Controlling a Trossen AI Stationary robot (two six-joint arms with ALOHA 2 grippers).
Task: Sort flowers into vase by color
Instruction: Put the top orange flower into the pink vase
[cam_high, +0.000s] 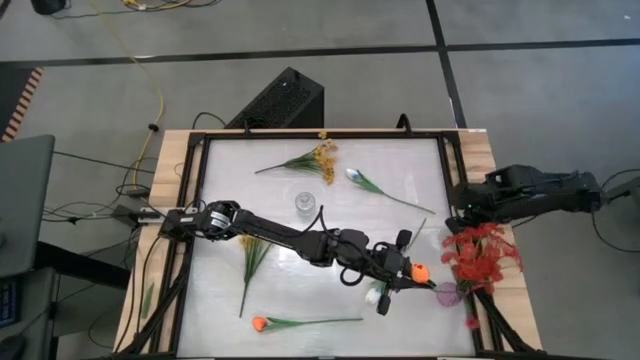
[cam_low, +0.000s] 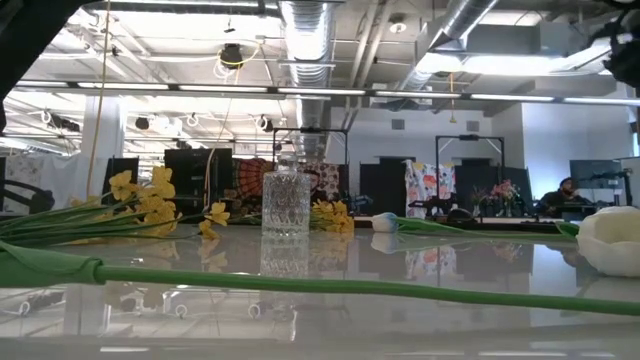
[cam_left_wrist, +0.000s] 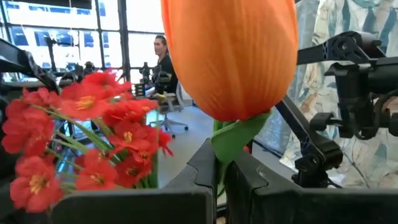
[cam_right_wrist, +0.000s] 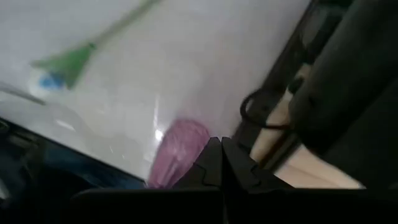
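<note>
My left gripper (cam_high: 408, 270) reaches across the table to its right side, shut on an orange tulip (cam_high: 421, 270). That tulip's bud (cam_left_wrist: 230, 56) fills the left wrist view. Just beyond it, red blossom sprays (cam_high: 482, 255) stand in a purple vase (cam_high: 447, 292). A white tulip bud (cam_high: 375, 296) lies on the table beside the gripper. A clear cut-glass vase (cam_high: 304, 202) stands mid-table. Yellow sprays (cam_high: 320, 158), a white tulip (cam_high: 353, 176), a second orange tulip (cam_high: 260, 323) and a green-stemmed bunch (cam_high: 250, 255) lie flat. My right gripper (cam_right_wrist: 221, 155) is shut and moves over the table's right edge. My left gripper pinches the orange tulip's green stem (cam_left_wrist: 239, 134) just below the bud, between its two fingers (cam_left_wrist: 202, 171). The bud sticks out past the fingertips toward the red sprays. More of the stem shows past the fingertips.
A black frame (cam_high: 300, 135) runs around the white table top. The right arm (cam_high: 520, 195) lies along the right edge close to the red sprays. A long green stem (cam_low: 300, 285) crosses the near part of the table. Cables hang off the left side.
</note>
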